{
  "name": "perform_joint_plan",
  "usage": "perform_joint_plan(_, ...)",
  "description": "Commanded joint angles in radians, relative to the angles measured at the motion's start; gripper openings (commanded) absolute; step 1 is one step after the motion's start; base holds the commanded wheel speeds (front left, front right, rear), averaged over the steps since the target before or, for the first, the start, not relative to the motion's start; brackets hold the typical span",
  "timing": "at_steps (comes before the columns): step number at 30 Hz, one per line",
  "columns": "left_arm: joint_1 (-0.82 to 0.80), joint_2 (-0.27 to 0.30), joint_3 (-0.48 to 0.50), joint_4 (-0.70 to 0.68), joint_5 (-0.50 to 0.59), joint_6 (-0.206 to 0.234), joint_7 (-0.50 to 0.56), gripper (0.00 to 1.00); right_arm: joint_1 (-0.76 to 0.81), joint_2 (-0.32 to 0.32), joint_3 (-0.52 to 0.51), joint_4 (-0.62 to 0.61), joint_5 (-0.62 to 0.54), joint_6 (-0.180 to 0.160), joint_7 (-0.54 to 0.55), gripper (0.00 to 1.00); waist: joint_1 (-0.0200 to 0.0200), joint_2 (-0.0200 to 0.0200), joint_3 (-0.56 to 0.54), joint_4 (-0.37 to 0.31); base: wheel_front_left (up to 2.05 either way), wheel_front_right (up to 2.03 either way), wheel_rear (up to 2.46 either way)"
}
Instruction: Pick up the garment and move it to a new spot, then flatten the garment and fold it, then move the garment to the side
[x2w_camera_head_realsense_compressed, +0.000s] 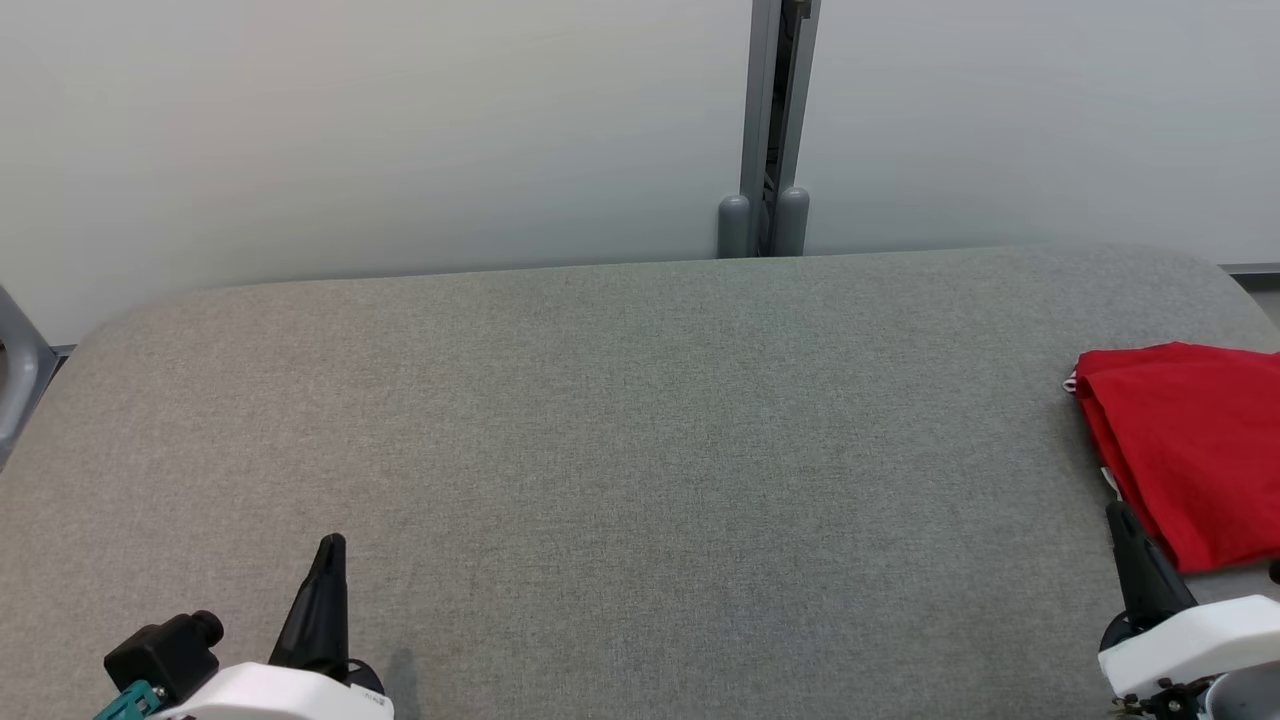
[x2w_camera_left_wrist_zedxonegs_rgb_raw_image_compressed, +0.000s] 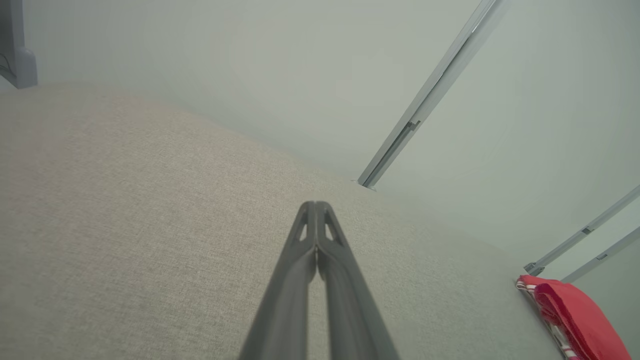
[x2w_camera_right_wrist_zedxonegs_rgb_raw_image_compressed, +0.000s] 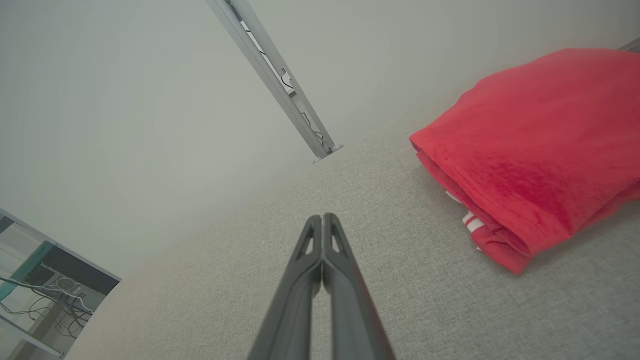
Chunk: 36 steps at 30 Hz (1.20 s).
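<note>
Red garment (x2w_camera_head_realsense_compressed: 1190, 450) lay folded at the right edge, seemingly set aside.
Left gripper (x2w_camera_head_realsense_compressed: 331, 548) and right gripper (x2w_camera_head_realsense_compressed: 1120, 515) sat closed, empty.

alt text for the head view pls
A folded red garment lies at the right edge of a grey fabric surface. The left gripper and right gripper, both shut and empty, sit at the lower corners.

One red garment (x2w_camera_head_realsense_compressed: 1190, 450) — one table (x2w_camera_head_realsense_compressed: 600, 430)
</note>
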Motion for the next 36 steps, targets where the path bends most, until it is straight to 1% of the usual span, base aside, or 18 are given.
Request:
perform_joint_plan(1,-0.035,0.005,0.008,-0.009,-0.025,-0.010,-0.007,0.00,-0.030,-0.010,-0.011,-0.005,0.028,0.000,0.010,0.00,0.0000,0.0000,0.000,0.000,0.00,0.00,0.00)
perform_joint_plan(17,-0.070,-0.025,0.010,0.011,-0.228,-0.051,-0.015,0.00,-0.083,-0.015,-0.063,0.053,0.240,0.000,0.076,0.00,0.0000,0.0000,0.007,0.000,0.00,0.00,0.00)
perform_joint_plan(36,-0.104,-0.056,0.012,0.034,-0.429,-0.092,-0.022,0.00,-0.135,-0.022,-0.113,0.112,0.455,0.000,0.141,0.00,0.0000,0.0000,0.016,-0.001,0.00,0.00,0.00)
